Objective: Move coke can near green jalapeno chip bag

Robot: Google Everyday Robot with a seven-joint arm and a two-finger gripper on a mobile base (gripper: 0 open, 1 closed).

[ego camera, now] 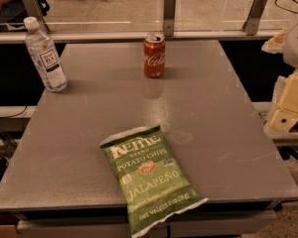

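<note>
Grey surface [228, 133]: spreads left of pincer [287, 108], which hangs just off its right edge, about mid-depth. Pincer open or closed: open.

Green jalapeno chip bag [149, 180]: lies flat, left of pincer and nearer front; long axis roughly front-to-back, slightly slanted; lower end overhangs front edge.

Water bottle [45, 56]: upright, farthest left of pincer, toward back.

Coke can [154, 56]: upright, left of pincer and farther back, well apart from bag.

Judgement: reach must go left and back to can, then carry forward toward bag.
</note>
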